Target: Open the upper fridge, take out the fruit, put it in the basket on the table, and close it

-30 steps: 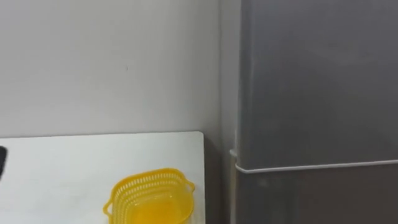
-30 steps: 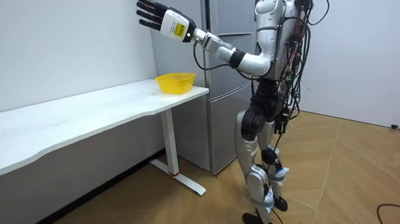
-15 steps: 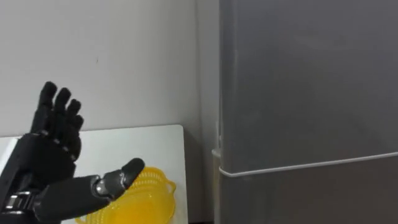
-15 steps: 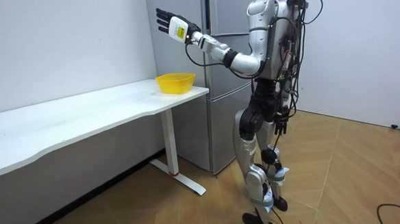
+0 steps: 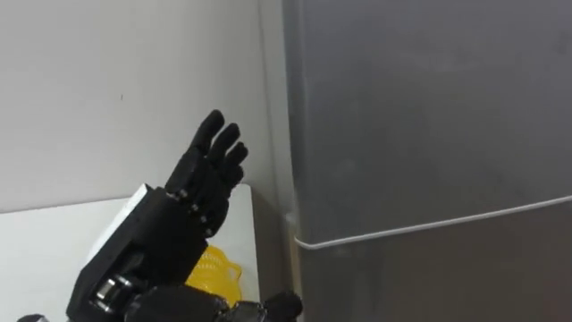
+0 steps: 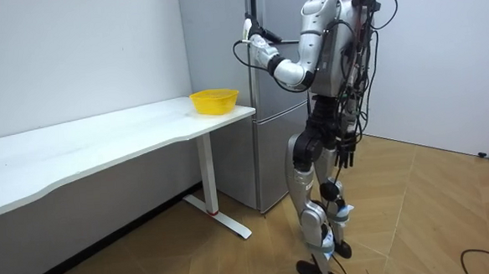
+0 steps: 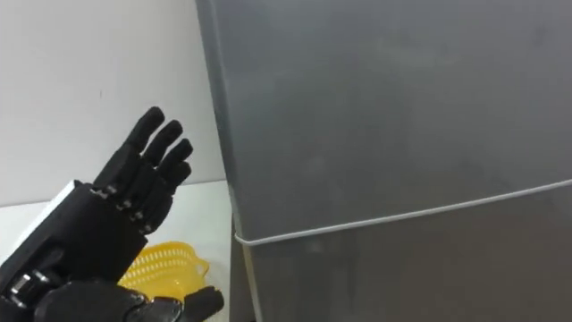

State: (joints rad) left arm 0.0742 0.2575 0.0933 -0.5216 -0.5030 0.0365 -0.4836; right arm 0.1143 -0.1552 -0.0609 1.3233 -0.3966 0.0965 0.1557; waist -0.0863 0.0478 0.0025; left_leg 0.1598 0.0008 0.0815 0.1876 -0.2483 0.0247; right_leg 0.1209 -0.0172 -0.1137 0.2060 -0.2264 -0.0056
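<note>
We see the robot standing before the fridge [image 5: 429, 268], its left hand [image 5: 183, 210] raised with the fingers straight and spread and the thumb held out below, just beside the left edge of the closed upper door [image 5: 420, 98]; we cannot tell whether it touches. A yellow basket [image 5: 217, 268] sits by the right edge of the table [image 5: 54, 241], next to the fridge. The right hand [image 6: 343, 153] hangs at the hip, and it is open.
</note>
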